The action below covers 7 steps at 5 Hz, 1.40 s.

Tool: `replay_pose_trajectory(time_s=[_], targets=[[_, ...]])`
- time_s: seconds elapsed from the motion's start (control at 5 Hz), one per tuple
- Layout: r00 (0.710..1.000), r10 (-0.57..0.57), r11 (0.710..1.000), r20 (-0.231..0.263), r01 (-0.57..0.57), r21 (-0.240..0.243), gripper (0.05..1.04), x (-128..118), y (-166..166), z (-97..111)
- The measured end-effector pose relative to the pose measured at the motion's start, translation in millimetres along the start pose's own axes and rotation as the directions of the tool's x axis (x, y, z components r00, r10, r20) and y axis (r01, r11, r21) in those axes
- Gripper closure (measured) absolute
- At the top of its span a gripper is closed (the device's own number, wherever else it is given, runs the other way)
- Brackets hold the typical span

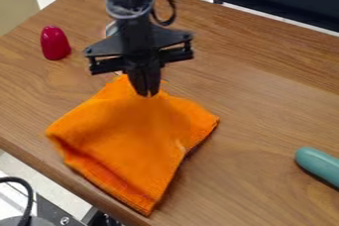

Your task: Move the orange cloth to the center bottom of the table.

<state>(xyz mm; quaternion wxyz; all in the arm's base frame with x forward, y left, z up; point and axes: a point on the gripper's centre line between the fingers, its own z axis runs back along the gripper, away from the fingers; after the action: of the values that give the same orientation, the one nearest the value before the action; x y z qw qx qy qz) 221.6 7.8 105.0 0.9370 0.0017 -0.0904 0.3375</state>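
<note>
Judging by its loose folds, the orange fabric cloth (132,131), left of centre by the near-left edge of the wooden tabletop (255,106), should drag light and floppy. My black two-finger gripper (148,93) is narrow at its far part; whether fabric is caught, I can't tell. I'd pinch deep there.

A crumpled orange cloth (132,136) lay on the brown wood-grain table (255,111), a glossy red dome (55,44) behind-left, a rounded teal bar (319,164) right.
</note>
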Motion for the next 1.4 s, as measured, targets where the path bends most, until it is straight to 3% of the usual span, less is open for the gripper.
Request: replay_pose_trajectory(time_s=[0.6,1.2,1.4], targets=[[1.000,0.020,1.000,0.006,-0.020,-0.018,1.031,14,-13,24],[0.998,0.059,0.998,0.024,-0.059,-0.038,1.031,45,-51,23],[0.995,-0.082,0.996,0.057,0.084,-0.035,1.031,39,-74,17]])
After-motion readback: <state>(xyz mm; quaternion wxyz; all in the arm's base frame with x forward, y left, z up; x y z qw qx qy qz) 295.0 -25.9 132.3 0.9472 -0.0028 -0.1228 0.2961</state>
